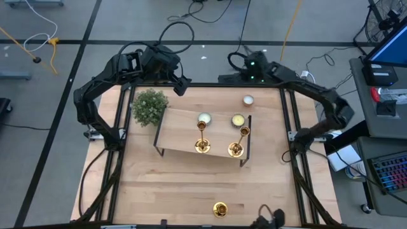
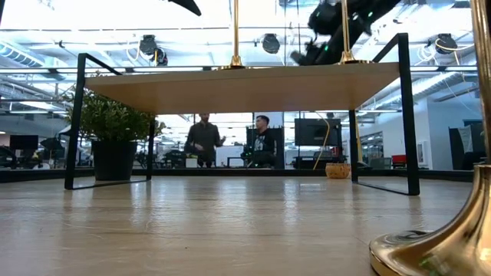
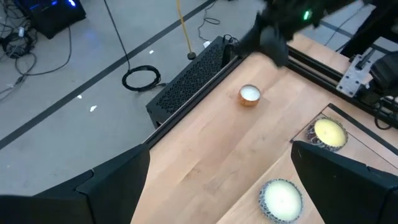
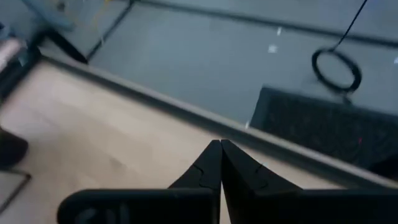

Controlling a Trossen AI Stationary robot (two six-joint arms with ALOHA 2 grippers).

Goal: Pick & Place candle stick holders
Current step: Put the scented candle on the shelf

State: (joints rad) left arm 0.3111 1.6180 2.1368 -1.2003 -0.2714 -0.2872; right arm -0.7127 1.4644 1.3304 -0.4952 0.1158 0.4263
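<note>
Your left tool (image 1: 180, 84), fingers apart, hovers behind the small shelf (image 1: 178, 130), holding nothing. Two brass candle stick holders (image 1: 201, 145) (image 1: 236, 149) stand on the shelf's front edge; a third (image 1: 220, 208) waits in front of it on the surface (image 1: 159, 184), likely next to be grasped at its stem. Your right tool (image 1: 243, 63), fingers together, moves behind the shelf.

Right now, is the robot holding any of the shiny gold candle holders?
No. The left pincer is open and empty, and the right pincer is shut on nothing.

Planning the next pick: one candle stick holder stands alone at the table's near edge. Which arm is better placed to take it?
Probably the left. Its claw is open, while the right claw is shut. Both are at the far edge, about equally far from the lone holder, so neither has a clear reach advantage.
</note>
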